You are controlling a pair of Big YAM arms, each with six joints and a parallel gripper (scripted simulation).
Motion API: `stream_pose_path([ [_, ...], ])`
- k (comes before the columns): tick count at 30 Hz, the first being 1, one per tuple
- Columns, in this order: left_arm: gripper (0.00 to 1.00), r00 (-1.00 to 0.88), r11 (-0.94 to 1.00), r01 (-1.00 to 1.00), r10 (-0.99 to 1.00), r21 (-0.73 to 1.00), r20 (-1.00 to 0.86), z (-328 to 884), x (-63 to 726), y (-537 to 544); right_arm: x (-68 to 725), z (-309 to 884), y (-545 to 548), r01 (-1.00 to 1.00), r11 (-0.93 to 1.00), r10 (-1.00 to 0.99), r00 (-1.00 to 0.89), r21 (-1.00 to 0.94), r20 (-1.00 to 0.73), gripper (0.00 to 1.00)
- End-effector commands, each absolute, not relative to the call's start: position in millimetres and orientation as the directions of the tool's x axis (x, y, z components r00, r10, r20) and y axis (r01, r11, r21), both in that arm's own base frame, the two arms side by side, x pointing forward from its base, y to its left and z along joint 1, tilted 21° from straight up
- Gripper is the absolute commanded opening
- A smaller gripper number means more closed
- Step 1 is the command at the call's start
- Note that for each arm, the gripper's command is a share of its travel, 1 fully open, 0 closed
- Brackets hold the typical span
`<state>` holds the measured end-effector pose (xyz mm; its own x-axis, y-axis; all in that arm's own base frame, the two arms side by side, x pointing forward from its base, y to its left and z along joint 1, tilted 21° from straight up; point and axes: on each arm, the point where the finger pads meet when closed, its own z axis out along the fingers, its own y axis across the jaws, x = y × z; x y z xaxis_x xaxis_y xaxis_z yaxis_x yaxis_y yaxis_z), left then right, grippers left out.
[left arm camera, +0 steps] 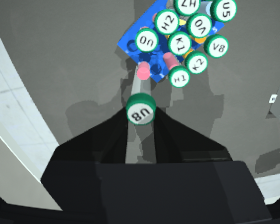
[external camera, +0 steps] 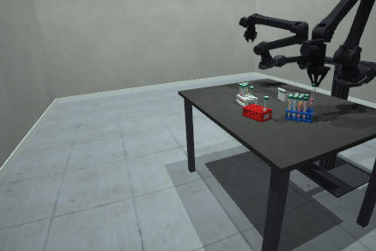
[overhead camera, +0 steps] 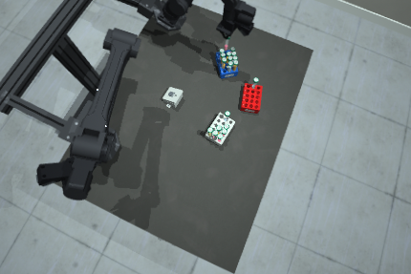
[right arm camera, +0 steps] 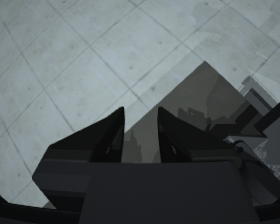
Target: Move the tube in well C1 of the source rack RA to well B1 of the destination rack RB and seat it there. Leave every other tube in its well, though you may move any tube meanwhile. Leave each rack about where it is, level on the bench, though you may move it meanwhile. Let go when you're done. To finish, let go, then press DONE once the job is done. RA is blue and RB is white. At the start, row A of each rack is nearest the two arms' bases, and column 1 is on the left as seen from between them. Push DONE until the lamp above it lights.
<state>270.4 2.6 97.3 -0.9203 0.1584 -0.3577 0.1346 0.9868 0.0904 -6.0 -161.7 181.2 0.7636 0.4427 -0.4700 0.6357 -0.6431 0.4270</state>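
Observation:
My left gripper (overhead camera: 227,36) (external camera: 315,82) (left arm camera: 140,113) is shut on a green-capped tube marked U8 (overhead camera: 227,46) (external camera: 314,87) (left arm camera: 141,111). The tube is upright, its pink lower end by a corner of the blue rack RA (overhead camera: 229,74) (external camera: 301,116) (left arm camera: 155,11); whether it clears the wells is unclear. Several capped tubes stand in RA. The white rack RB (overhead camera: 228,130) (external camera: 250,103) holds several capped tubes grouped at one end and another tube (overhead camera: 227,114) at the opposite end. My right gripper (external camera: 250,40) (right arm camera: 141,113) is partly open and empty, far from the racks.
A red rack (overhead camera: 250,111) (external camera: 258,115) stands near the blue and white racks, with one green-capped tube (overhead camera: 256,80) (external camera: 266,98) at its end. A small white button box (overhead camera: 172,97) (external camera: 282,94) sits between the racks and the arm bases. Its lamp's state is unclear.

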Motion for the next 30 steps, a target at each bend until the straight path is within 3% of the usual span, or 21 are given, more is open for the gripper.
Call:
stream_pose_path([
  [1,0.0,-0.923,0.987,0.14,0.161,0.084,-0.35,91.0,271.4,-1.7,-5.5,197.3,-164.0,0.632,-0.629,0.427,0.767,0.453,-0.478,0.3],
  [30,0.0,-0.923,0.986,0.14,0.162,0.086,-0.349,82.7,273.3,-1.4,-5.5,197.3,-164.0,0.632,-0.629,0.427,0.767,0.453,-0.478,0.3],
])
